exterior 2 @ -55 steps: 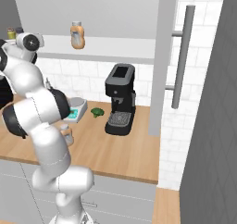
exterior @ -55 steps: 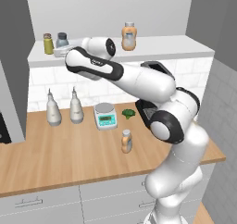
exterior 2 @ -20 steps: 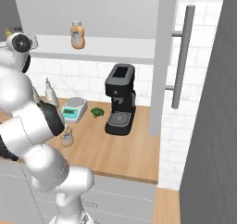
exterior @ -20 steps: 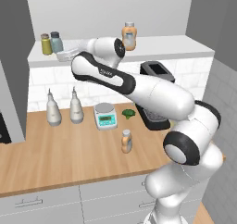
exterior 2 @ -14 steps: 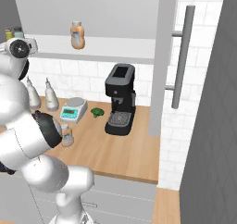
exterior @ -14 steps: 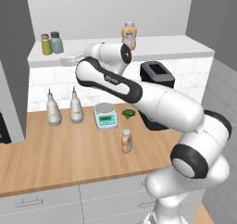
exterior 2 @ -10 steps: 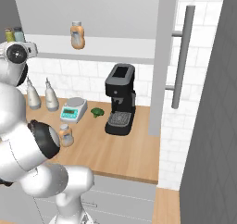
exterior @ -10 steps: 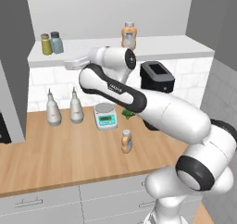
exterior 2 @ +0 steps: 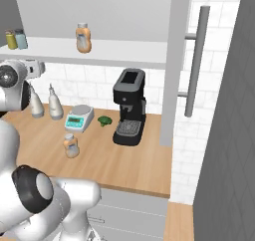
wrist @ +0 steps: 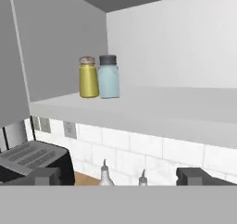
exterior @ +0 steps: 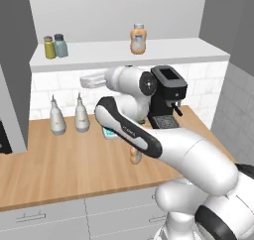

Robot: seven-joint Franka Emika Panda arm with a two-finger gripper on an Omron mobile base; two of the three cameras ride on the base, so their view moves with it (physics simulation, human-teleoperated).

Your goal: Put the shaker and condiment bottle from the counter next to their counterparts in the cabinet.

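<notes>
your hand (wrist: 118,176) stood wide open with nothing between its tips, out in front of the cabinet (exterior: 163,49) shelf and looking slightly down onto it. the shaker (exterior: 60,45) stood upright on that shelf, touching or all but touching the yellow-green shaker (exterior: 48,47), on the side of it toward the big orange bottle (exterior: 138,38). in the hand view the pair (wrist: 109,77) stood together near the dark side panel, the yellow-green one (wrist: 88,77) nearer the panel.

so, judging by how things lay, the first half of the job looked done: the shaker sat next to its counterpart and your hand was free of it.

the slim bottle (exterior 2: 71,145) was on the bench (exterior 2: 119,160), upright, in front of the scale (exterior 2: 78,117) and well apart from the coffee machine (exterior 2: 129,113). in the left base view it showed only partly, behind the forearm (exterior: 134,155).

the step in hand was the switch to that bottle. your next move called for bringing the open hand down from the shelf to the bench in front of the scale, lining the tips either side of the slim bottle, and closing on its body rather than its cap. the scale sat close behind it, so you had little room on that side; coming in from the bench's front edge looked the safer line. after that, it had to go up beside the big orange bottle.
</notes>
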